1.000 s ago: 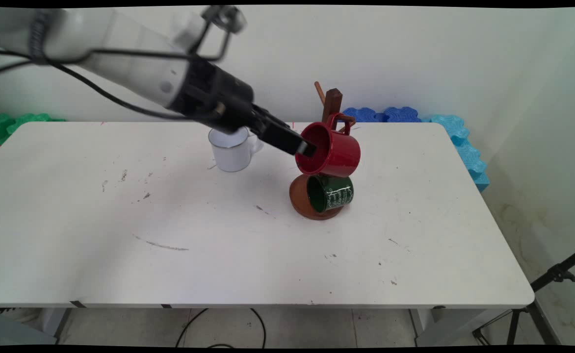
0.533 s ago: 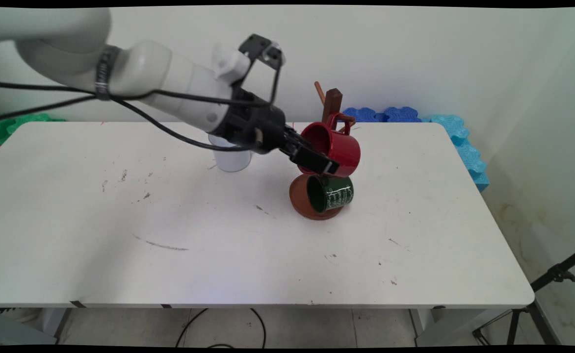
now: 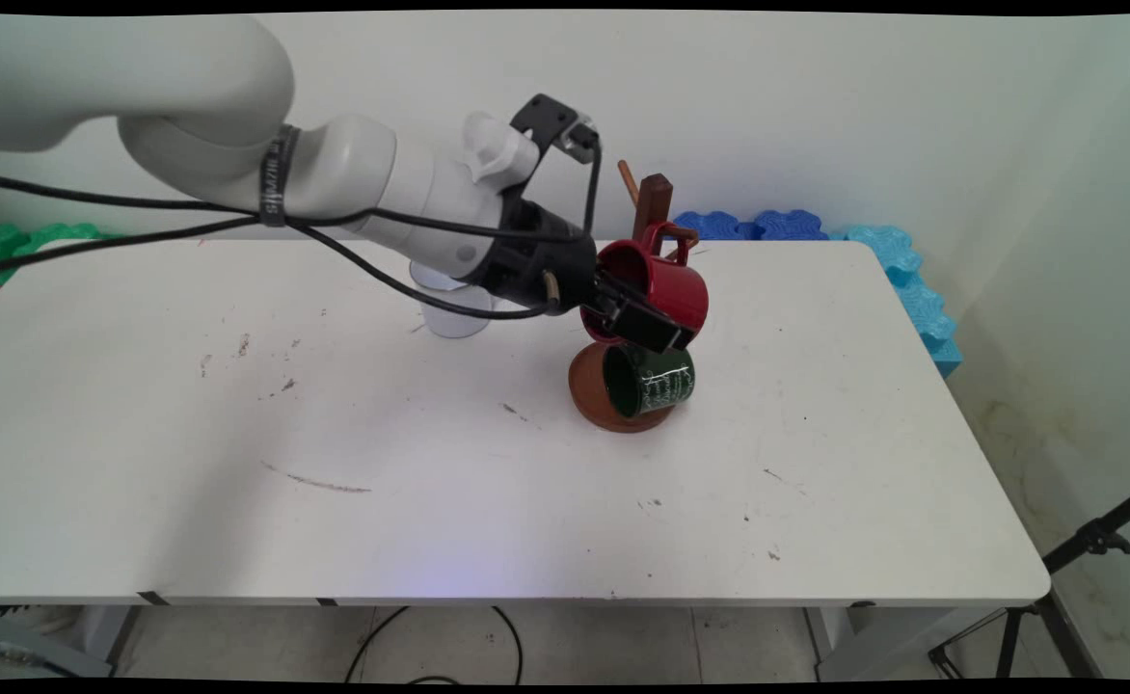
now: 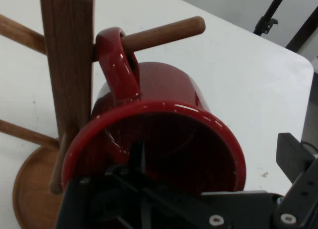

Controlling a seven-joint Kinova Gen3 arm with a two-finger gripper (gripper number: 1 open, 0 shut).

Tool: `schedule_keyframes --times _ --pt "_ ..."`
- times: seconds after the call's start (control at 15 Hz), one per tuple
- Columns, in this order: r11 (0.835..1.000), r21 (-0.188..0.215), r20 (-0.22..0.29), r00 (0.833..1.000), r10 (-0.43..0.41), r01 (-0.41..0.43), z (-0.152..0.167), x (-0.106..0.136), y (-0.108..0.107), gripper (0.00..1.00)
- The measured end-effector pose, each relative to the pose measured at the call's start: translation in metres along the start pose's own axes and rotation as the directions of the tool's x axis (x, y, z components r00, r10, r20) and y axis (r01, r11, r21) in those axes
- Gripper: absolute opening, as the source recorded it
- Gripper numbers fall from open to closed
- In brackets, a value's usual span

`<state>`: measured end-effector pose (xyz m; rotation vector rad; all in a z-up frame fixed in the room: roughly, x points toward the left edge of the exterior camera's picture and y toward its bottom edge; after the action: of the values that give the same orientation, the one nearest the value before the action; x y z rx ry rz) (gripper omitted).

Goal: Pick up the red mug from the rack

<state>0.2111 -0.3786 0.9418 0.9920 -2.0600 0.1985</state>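
Your gripper (image 3: 644, 323) sits at the open mouth of the red mug (image 3: 671, 289), with the arm reaching in from the left. From the hand view, one finger (image 4: 298, 164) stands outside the mug's rim on the right, and the black linkage crosses the lower part of the mug's mouth; the other finger is inside the mug's mouth, so you can see the fingers are spread apart about the rim, though whether they press on it you cannot tell.

You will find the red mug (image 4: 164, 134) hanging on its side from the wooden mug tree (image 3: 652, 207), its handle (image 4: 117, 60) looped over a peg (image 4: 164, 33) beside the upright post (image 4: 67, 55). Its mouth faces the gripper.

Directly below the red mug, a dark green mug (image 3: 657, 381) hangs from the same tree, just above the tree's round brown base (image 3: 589, 390).

To the left of the tree, a white mug (image 3: 454, 313) stands on the counter (image 3: 334, 501), mostly hidden behind the arm's wrist.
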Motion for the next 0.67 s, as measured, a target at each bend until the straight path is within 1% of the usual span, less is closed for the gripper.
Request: schedule_keyframes --times 0.2,0.27,0.67 --pt "1.000 0.003 -0.001 1.000 -0.001 0.001 0.0054 -0.0003 0.0001 1.00" --pt "1.000 0.004 -0.001 1.000 -0.002 0.002 0.0061 -0.0003 0.0001 0.00" --pt "1.000 0.001 -0.009 1.000 -0.005 0.005 0.0093 0.0010 0.0014 0.00"
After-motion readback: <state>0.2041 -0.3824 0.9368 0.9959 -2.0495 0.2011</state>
